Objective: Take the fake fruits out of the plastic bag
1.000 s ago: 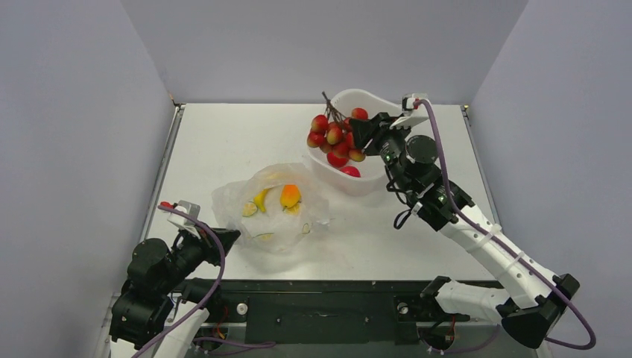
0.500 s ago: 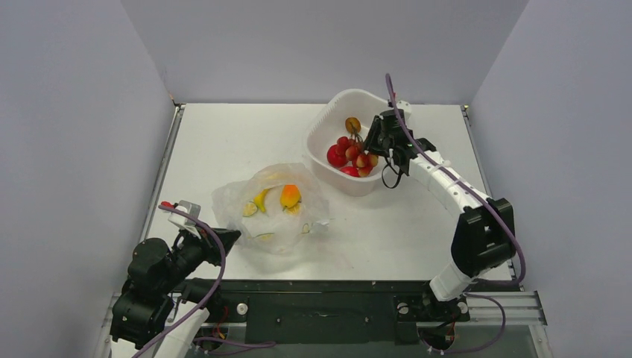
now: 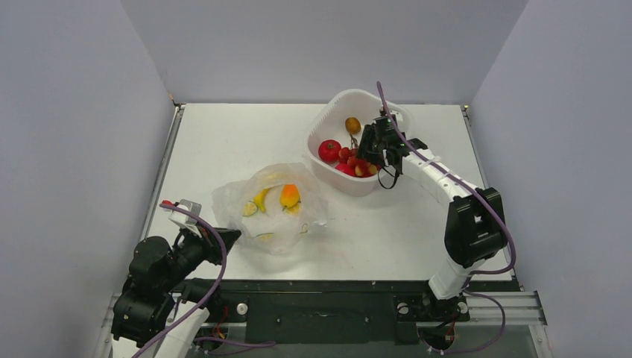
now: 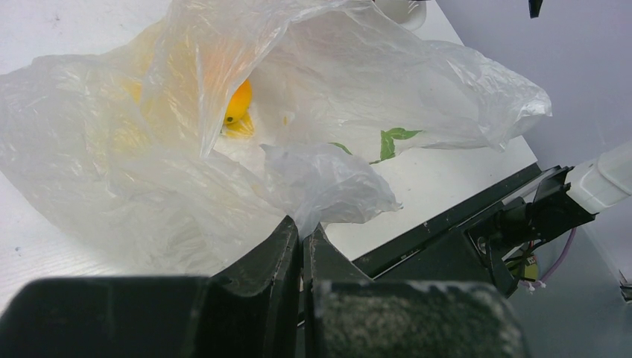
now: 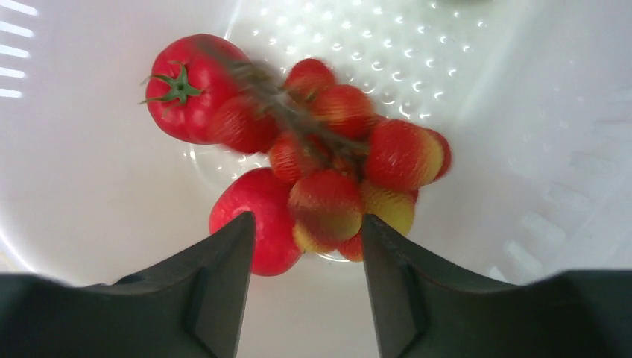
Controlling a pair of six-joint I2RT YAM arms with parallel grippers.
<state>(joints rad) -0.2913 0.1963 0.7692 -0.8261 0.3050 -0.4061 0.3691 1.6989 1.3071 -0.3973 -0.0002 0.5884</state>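
My left gripper [image 4: 302, 228] pinches the bag [image 4: 350, 82] at its near edge. My right gripper [image 5: 305, 224] hangs spread above the grapes [image 5: 350, 149] in the tub [image 5: 514, 104].

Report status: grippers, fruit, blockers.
Left gripper shut on bag edge. Right gripper open over grapes in tub. Mango inside bag, not yet out. Bag fold partly covers it.

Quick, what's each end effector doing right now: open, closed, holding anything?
Left end effector: closed, pinching the edge of the plastic bag.
Right end effector: open, holding nothing, above the grape bunch in the white tub.
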